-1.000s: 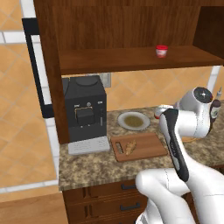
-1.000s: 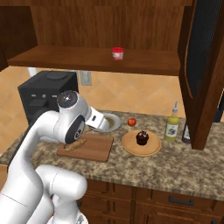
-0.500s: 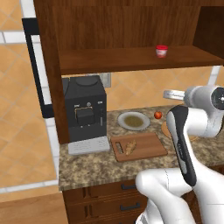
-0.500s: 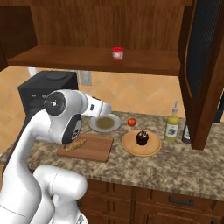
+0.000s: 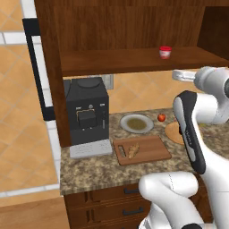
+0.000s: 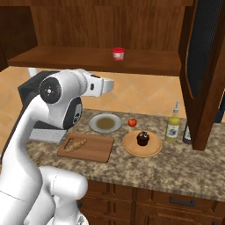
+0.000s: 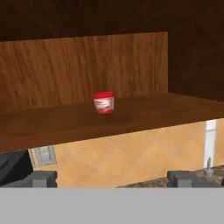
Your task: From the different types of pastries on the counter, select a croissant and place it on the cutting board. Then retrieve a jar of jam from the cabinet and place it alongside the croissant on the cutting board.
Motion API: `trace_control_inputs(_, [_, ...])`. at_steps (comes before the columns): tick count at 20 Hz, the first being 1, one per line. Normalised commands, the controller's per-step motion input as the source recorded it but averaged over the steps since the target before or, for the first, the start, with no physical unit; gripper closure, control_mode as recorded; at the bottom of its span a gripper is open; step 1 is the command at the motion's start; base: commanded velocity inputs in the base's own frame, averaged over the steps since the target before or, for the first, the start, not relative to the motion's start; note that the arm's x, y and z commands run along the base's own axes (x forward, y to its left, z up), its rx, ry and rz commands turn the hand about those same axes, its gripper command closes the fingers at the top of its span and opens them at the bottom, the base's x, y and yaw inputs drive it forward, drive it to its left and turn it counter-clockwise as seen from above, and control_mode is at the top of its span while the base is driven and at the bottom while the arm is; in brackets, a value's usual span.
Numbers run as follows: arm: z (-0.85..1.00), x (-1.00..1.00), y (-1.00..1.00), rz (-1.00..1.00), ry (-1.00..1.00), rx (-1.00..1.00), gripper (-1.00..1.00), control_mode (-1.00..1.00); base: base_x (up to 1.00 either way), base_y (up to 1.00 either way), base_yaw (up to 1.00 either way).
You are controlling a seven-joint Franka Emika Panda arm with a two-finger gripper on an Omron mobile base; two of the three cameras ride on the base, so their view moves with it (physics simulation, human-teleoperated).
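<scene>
- The jar of jam (image 7: 103,103) stands upright on the plank shelf of the cabinet (image 6: 101,30), nothing touching it.
- The gripper (image 7: 113,178) sits at about shelf height and well short of the jar, fingertips (image 7: 43,179) set wide apart, jaws open and holding nothing.
- Down on the counter (image 6: 184,169), the croissant (image 6: 75,144) lies on the cutting board (image 6: 97,150).
- The dark pastry (image 6: 142,138) sits on the tan plate (image 6: 132,149), with a red fruit (image 6: 132,122) just behind.
</scene>
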Motion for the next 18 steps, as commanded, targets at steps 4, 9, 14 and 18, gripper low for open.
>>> trace_control_inputs(4, [-0.01,0.08,0.0,0.0,0.03,0.0,-1.0,-1.0,0.0,0.0,0.0])
trace_control_inputs(9, [0.27,0.26,0.0,0.0,0.01,0.0,-1.0,-1.0,0.0,0.0,0.0])
trace_control_inputs(14, [0.36,0.2,0.0,0.0,0.0,-0.06,-1.0,-1.0,0.0,0.0,0.0])
trace_control_inputs(18, [0.39,0.18,0.1,0.0,-0.03,-0.13,-1.0,-1.0,0.0,0.0,0.0])
